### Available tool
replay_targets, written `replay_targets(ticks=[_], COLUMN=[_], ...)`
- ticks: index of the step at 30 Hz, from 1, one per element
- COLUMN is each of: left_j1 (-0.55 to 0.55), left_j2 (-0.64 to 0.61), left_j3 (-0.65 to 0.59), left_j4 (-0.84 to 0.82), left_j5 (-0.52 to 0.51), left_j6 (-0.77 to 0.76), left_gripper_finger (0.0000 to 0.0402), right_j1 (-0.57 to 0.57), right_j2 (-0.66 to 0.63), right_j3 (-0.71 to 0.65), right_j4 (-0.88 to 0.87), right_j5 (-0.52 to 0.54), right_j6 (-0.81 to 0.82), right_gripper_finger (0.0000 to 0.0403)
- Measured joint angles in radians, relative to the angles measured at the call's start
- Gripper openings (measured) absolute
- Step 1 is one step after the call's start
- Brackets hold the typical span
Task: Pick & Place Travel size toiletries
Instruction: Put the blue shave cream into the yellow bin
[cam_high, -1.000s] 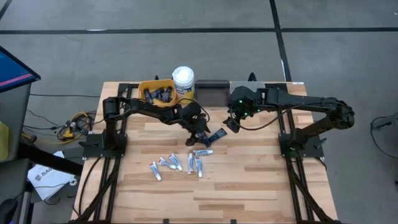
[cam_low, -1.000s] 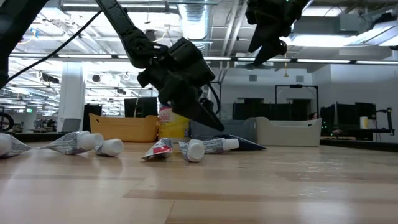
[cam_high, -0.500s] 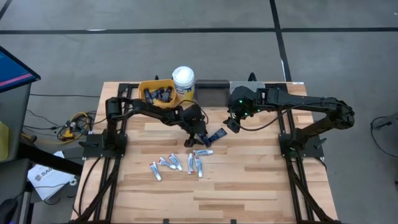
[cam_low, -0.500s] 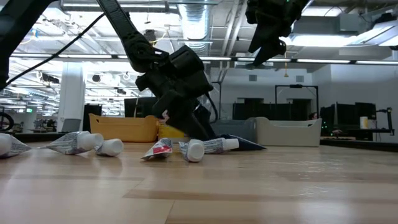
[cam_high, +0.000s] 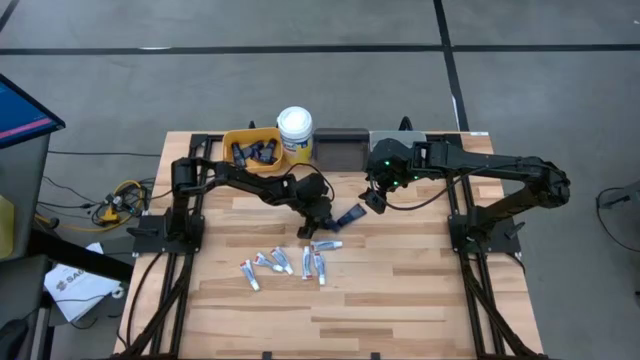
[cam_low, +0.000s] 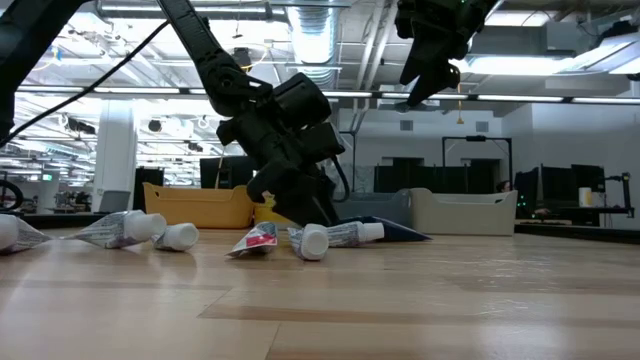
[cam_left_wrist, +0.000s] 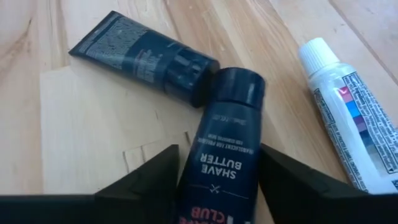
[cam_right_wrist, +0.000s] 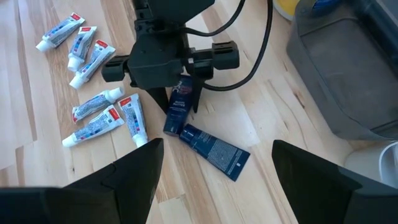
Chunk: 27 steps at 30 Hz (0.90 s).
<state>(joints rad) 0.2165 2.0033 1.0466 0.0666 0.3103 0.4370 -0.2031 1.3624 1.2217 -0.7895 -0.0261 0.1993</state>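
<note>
The left gripper (cam_left_wrist: 214, 186) is down at the table (cam_high: 400, 300) near its middle, its 2 fingers (cam_left_wrist: 149, 180) straddling a navy tube (cam_left_wrist: 221, 158) marked "Shave Butter" that lies flat on the wood; I cannot tell whether the fingers already press it. A second navy tube (cam_left_wrist: 146, 56) lies just beyond, touching the first tube's cap. White tubes (cam_high: 285, 263) lie scattered nearby, the nearest (cam_left_wrist: 348, 118) just beside the gripper. The right gripper (cam_low: 430, 70) hangs above the table with its fingers spread wide, holding nothing. More navy tubes sit in the yellow bin (cam_high: 238, 137).
</note>
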Motion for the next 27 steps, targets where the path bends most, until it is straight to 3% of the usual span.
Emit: replay_targets(ticks=[7, 17, 27], left_j1=[0.000, 0.000, 0.015], left_j2=[-0.007, -0.162, -0.524], left_j3=[-0.001, -0.003, -0.037], left_j4=[-0.004, -0.061, -0.289], left_j5=[-0.005, -0.049, -0.353], left_j6=[-0.023, -0.177, -0.263], left_gripper_finger=[0.0131, 0.0114, 0.0113], right_j1=[0.000, 0.000, -0.003], right_j2=[0.000, 0.000, 0.000], right_j3=[0.000, 0.000, 0.000], right_j4=[0.000, 0.001, 0.016], right_j5=[0.000, 0.000, 0.000], right_j6=[0.003, 0.003, 0.002], right_gripper_finger=[0.0292, 0.0292, 0.0292])
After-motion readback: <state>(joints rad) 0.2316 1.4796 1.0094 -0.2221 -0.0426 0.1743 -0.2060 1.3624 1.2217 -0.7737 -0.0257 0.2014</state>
